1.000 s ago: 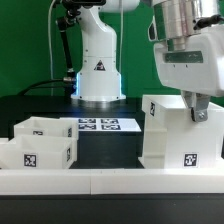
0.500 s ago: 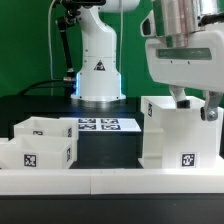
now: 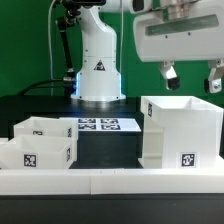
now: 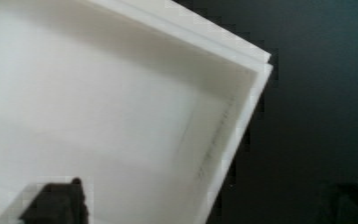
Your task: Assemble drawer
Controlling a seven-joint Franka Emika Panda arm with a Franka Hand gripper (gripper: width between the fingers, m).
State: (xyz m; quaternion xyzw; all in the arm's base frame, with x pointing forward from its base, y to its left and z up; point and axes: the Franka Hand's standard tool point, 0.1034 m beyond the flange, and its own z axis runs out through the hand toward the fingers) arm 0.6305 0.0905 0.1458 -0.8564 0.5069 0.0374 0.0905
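Got the gripper [image 3: 191,77] hanging up high over the right side of the table [image 3: 110,150], spread wide open and gripping nothing. Plenty of clear air between the fingers [image 3: 168,72] and the casing [image 3: 180,130] underneath.

Found the casing standing upright near the front-right corner, open top facing up, with a small tag [image 3: 188,159] on the face toward the front edge.

Over by the front-left corner, spotted the front tray [image 3: 45,150] with its own little tag, and the rear tray [image 3: 38,126] tucked right behind it. Can't tell whether those two actually touch. Well apart from the casing either way, with bare dark table between.

Also got the marker board [image 3: 108,125] lying flat toward the back edge, mid-table, just in front of the robot base [image 3: 98,75]. Low white rail [image 3: 110,181] running along the front edge.

From the wrist view, mostly just seeing the casing's white inside and rim, dark table beside it, plus dark fingertips [image 4: 55,200] poking in far apart, touching nothing.
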